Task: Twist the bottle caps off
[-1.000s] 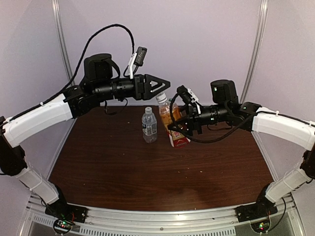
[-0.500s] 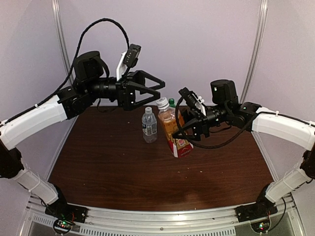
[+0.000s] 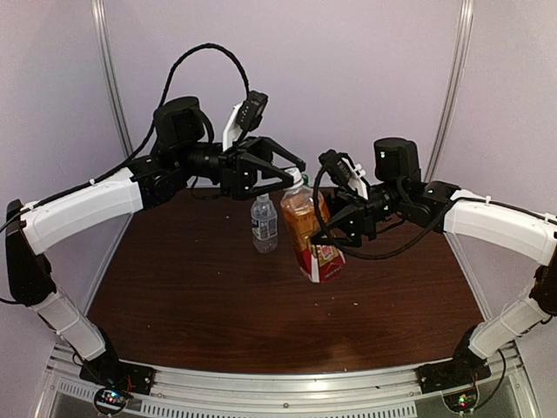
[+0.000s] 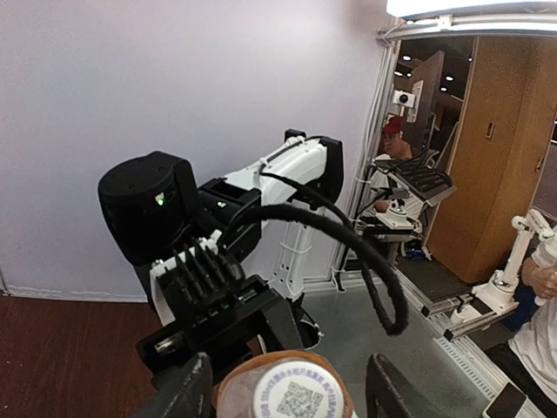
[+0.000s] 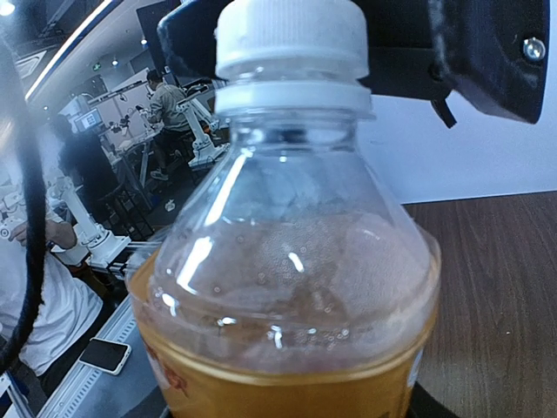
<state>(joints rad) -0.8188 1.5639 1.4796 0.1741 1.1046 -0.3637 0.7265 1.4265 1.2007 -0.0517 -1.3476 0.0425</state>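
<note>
Holding: the right tool [image 3: 335, 232] grips the brown bottle [image 3: 307, 225] around its middle, shut tight on it.
Bottle: it leans, with its top toward the left arm, over the back part of the bench [image 3: 218, 296]. I cannot tell if its bottom touches the bench.
Cap: the white cap [image 4: 291, 397] sits on top of the brown bottle. It looks partly unscrewed, with a clear gap between it and the white ring.
Left tool: the left tool [image 3: 293, 177] is wide open. Its fingers [image 4: 191, 392] stand one on each side of the cap, and I see a gap on both sides.
Other bottle: the water bottle [image 3: 264, 222] stands upright just beside the brown one, on its left. No tool touches it.
Step now: I think the job here is to pinch the cap and turn it further.
Doing it well: line the cap up in the middle between the fingers first. Close on the ridged side of the cap, not on the ring or the neck. Squeeze firmly, then turn the wrist.
Right tool's job: hold the bottle hard so it does not spin along with the cap.
Watch out: the bottle leans, so the cap could slip out of a crooked pinch. Too much squeeze on the soft middle might push drink out once the cap is loose.
</note>
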